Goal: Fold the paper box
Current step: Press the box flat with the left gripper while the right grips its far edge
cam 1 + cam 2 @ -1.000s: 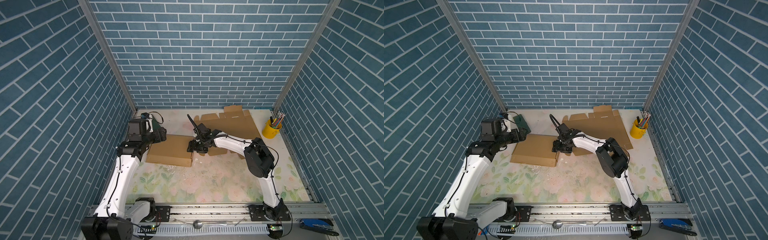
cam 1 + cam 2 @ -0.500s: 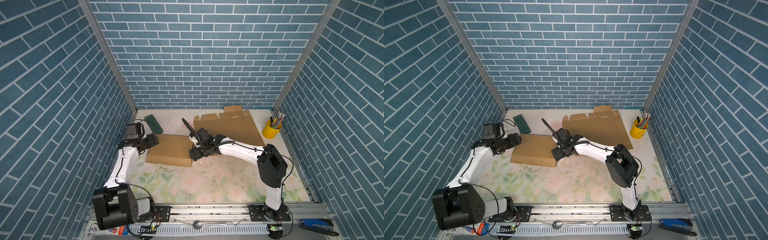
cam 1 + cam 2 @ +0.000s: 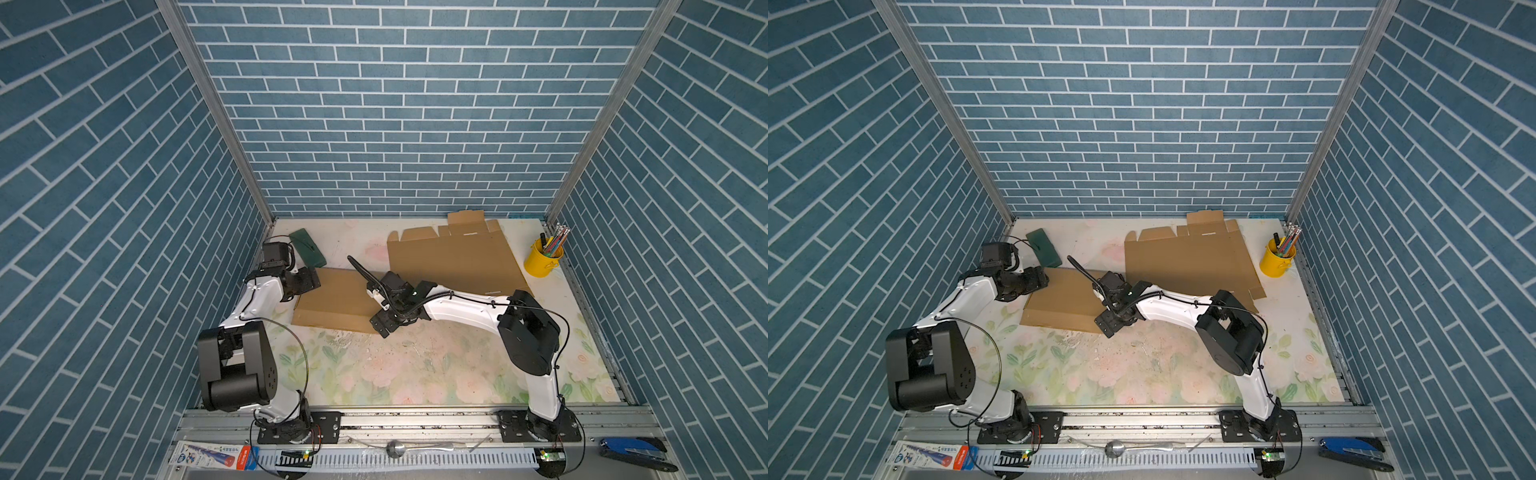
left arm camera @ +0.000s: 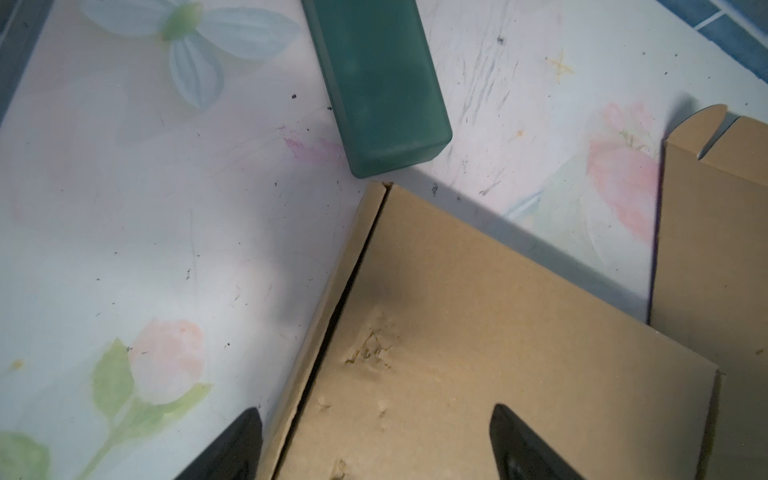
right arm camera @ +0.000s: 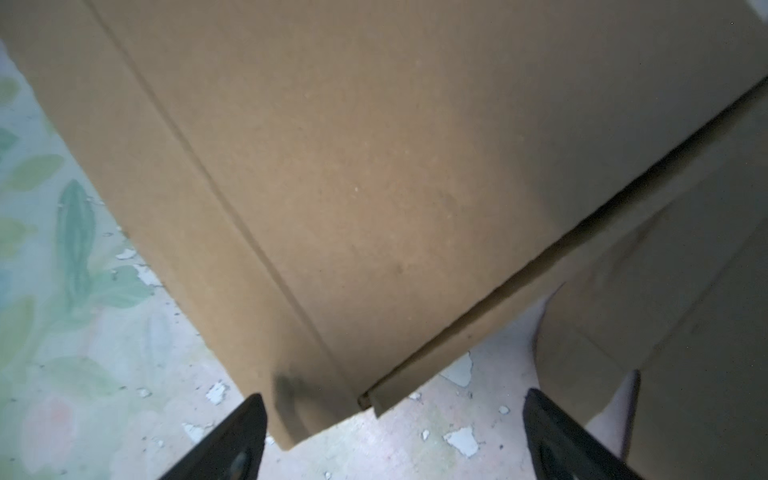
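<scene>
The paper box (image 3: 332, 303) (image 3: 1059, 305) is a flat, closed brown cardboard box lying left of centre on the floral mat, in both top views. My left gripper (image 3: 308, 283) (image 3: 1037, 281) is open over the box's far left corner. In the left wrist view its fingers (image 4: 232, 449) straddle the box's left edge (image 4: 478, 311) with nothing held. My right gripper (image 3: 384, 326) (image 3: 1108, 326) is open at the box's near right corner. In the right wrist view that corner of the box (image 5: 332, 166) lies between the open fingertips (image 5: 232, 444).
A larger unfolded cardboard sheet (image 3: 453, 259) (image 3: 1187, 257) lies behind on the right, its edge under the right arm. A green block (image 3: 307, 253) (image 4: 382, 83) sits just beyond the box's far left corner. A yellow pencil cup (image 3: 542, 262) stands at the right wall.
The left arm has folded back and dropped, bringing its gripper down to the box's far left corner and uncovering the green block. The right gripper has opened wider and shifted toward the near right corner.
</scene>
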